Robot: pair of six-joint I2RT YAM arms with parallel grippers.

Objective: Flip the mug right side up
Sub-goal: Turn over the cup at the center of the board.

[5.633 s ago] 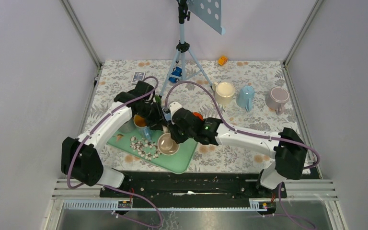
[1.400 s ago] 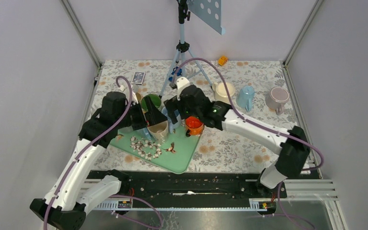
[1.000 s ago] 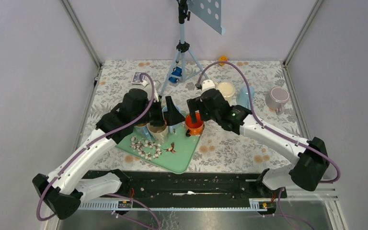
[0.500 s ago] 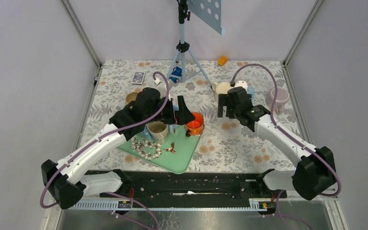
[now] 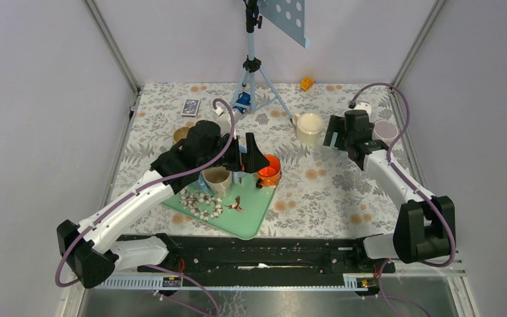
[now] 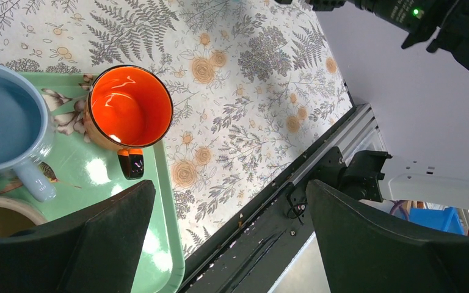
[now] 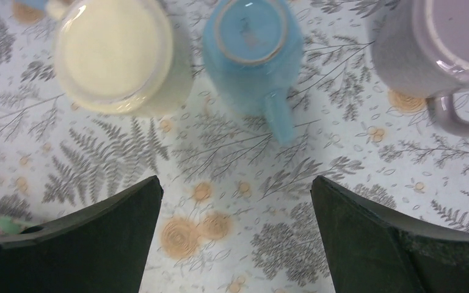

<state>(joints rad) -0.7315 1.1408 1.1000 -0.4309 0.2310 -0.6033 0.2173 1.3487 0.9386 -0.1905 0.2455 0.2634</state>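
Top view: a fern-and-flower patterned table (image 5: 317,191) sits inside plain grey walls (image 5: 46,99) with metal corner posts. A blue tripod (image 5: 251,66) stands at upper centre. At lower centre lies a green tray (image 5: 251,214). The left gripper (image 5: 245,158), jaws wide, hangs over the tray's upper edge beside an orange mug (image 5: 269,170). At upper right the right gripper (image 5: 337,137), also spread wide, hovers between a cream mug (image 5: 309,127) and a lilac mug (image 5: 386,132).

Left wrist view: the orange mug stands upright at upper left on the tray's corner. The patterned cloth runs to the black rail (image 6: 293,201) at lower right.

Right wrist view: the light blue mug (image 7: 250,36) stands base-up on the cloth at top centre, with its handle pointing down the frame. The empty fingers (image 7: 98,244) are well apart below it.
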